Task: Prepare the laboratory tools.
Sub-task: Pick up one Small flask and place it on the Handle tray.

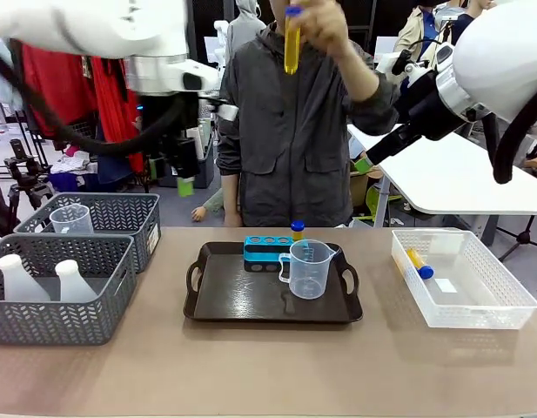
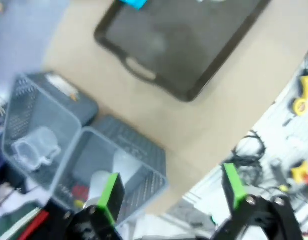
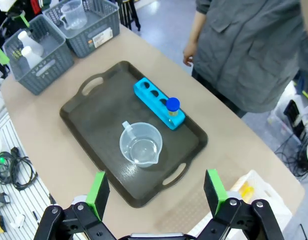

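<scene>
Beige table [image 1: 251, 370], front view, is bearing one blue holed rack [image 1: 266, 248], two clear handled beakers [image 1: 309, 268] [image 1: 72, 218], two white conical flasks [image 1: 20, 279] [image 1: 74, 281], two blue-capped yellow tubes [image 1: 297, 230] [image 1: 418, 263]; a hand [image 1: 325, 30] is holding up a third tube [image 1: 291, 48]. Left wrist: left gripper [image 2: 171, 185] is gaping wide, empty. Right wrist: right gripper [image 3: 156, 182] is gaping wide, empty, above the table.

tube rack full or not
Not full: one capped tube stands in the end hole of the rack; its other holes are empty.
</scene>
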Action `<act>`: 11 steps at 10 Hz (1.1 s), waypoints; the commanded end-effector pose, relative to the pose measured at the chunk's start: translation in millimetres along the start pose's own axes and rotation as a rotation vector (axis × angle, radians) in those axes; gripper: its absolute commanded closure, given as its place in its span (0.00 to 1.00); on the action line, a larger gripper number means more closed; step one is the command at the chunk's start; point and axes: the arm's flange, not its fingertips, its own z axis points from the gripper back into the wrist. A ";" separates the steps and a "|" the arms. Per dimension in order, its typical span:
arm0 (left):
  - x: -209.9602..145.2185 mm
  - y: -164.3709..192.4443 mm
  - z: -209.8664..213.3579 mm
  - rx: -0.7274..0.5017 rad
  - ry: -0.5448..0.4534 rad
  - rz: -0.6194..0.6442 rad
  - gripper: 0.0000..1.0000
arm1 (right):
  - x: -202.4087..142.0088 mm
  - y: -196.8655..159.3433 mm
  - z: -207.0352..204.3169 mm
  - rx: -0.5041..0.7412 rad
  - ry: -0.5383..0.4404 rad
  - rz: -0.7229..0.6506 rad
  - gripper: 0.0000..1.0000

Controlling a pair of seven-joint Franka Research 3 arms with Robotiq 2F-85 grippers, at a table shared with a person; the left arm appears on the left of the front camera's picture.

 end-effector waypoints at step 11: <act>-88.0 70.8 -42.2 0.006 -0.098 0.253 0.00 | 2.1 1.2 1.7 0.005 -0.001 -0.019 0.00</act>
